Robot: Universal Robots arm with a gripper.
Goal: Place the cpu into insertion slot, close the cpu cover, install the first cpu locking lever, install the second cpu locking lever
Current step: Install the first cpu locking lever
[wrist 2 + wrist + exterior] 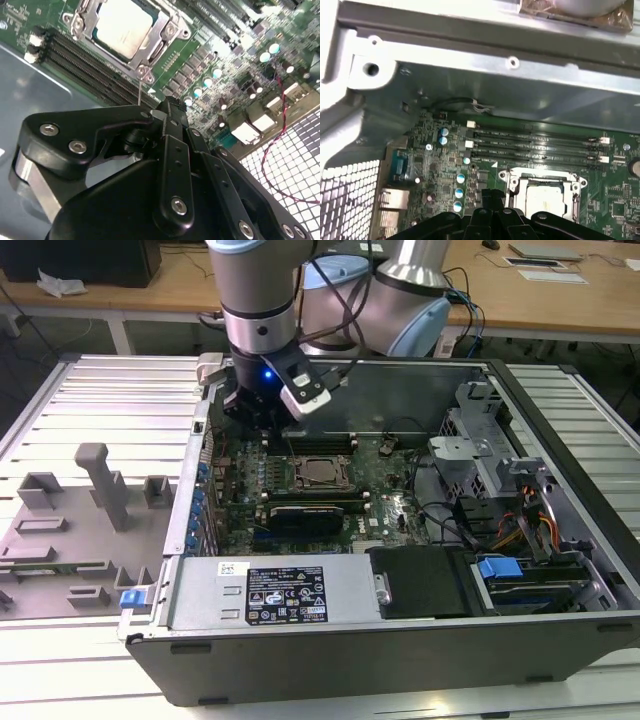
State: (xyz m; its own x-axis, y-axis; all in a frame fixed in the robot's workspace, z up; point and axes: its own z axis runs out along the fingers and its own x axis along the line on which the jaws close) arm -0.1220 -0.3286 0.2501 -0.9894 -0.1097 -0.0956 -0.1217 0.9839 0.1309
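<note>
The cpu point(322, 472) point(120, 25) point(545, 197) lies flat in the insertion slot point(301, 476) on the green board, its silver top showing. The cpu cover point(161, 42) point(513, 183) lies down around it, framing the chip through its window. My gripper point(262, 422) point(170, 106) point(492, 196) hangs low over the board just beside the socket, on the exterior view's left, fingers shut together with nothing seen between them. A thin metal locking lever point(140, 90) runs from the socket's corner up to right beside the fingertips.
Black memory slots point(535, 142) point(85, 55) run along the socket's far side. A long black graphics card point(310, 512), the power supply point(270, 590) and a drive cage point(480, 450) sit inside the case. A grey fixture tray point(70, 530) lies outside it, at the exterior view's left.
</note>
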